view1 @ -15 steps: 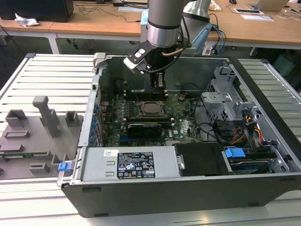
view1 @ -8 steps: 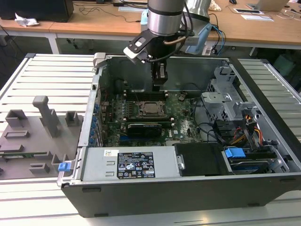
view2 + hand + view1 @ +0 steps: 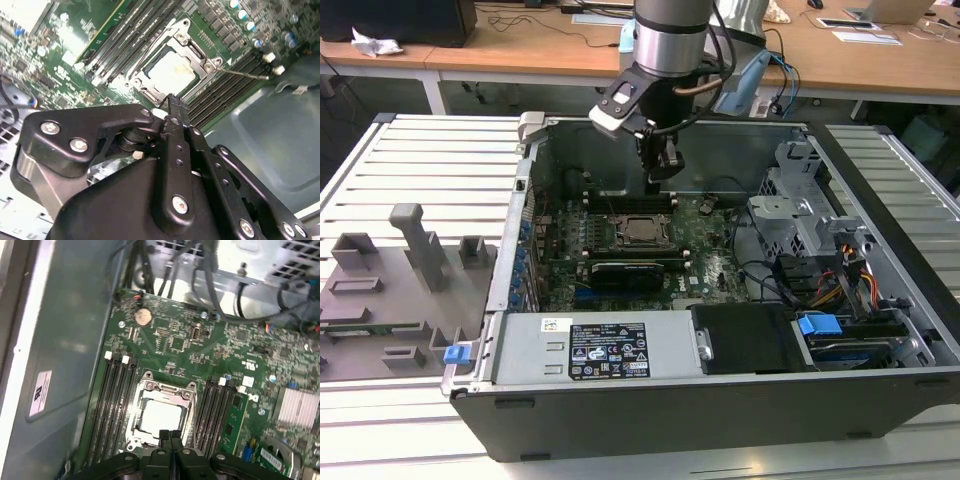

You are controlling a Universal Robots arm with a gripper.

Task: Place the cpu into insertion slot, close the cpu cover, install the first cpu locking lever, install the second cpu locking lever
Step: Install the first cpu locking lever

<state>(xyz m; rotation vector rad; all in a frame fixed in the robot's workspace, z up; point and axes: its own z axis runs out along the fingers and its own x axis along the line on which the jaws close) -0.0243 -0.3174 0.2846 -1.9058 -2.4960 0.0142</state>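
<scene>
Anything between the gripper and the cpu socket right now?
Nothing visible. In the first wrist view the gripper, fingertips together and holding nothing, hangs just above one edge of the cpu cover, which lies flat around the cpu. No cable or part crosses the gap between them.
</scene>
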